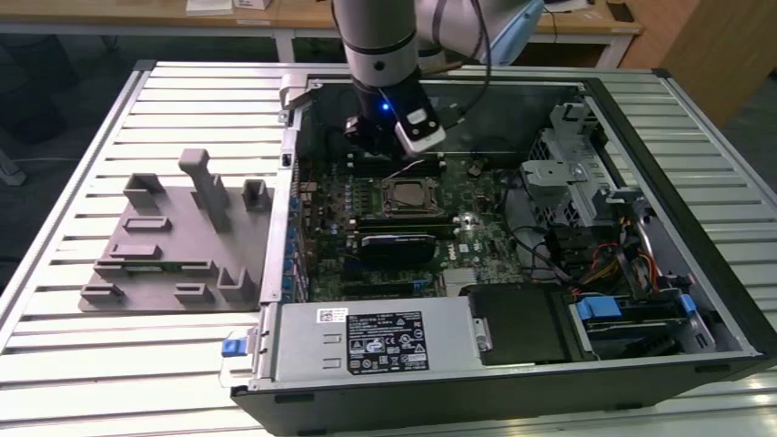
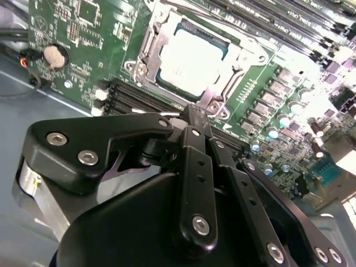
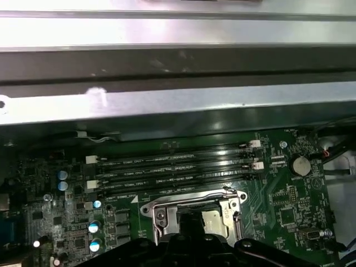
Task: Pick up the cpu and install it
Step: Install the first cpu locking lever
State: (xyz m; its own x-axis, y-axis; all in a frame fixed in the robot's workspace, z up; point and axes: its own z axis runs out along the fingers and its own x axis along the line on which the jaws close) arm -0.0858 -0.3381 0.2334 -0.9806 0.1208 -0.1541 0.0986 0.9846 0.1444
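Observation:
The cpu [image 1: 407,195], a small square chip with a shiny silver top, lies flat inside the metal-framed socket [image 1: 380,206] on the green motherboard [image 1: 486,246] of the open computer case. It shows in both wrist views: bright within the frame [image 2: 192,60], and partly hidden behind the gripper body [image 3: 214,218]. My gripper [image 1: 368,144] hangs inside the case, a little beyond the socket and over the memory slots [image 3: 172,167]. Its black linkage [image 2: 192,114] sits in front of the socket, apart from the chip. Nothing shows in its grasp.
A grey plastic fixture tray [image 1: 182,237] with upright posts stands on the slatted table at the exterior view's left. Inside the case are a power supply [image 1: 364,341], a drive cage [image 1: 570,146] and coloured cables [image 1: 595,264]. The case wall [image 3: 167,105] rises close by.

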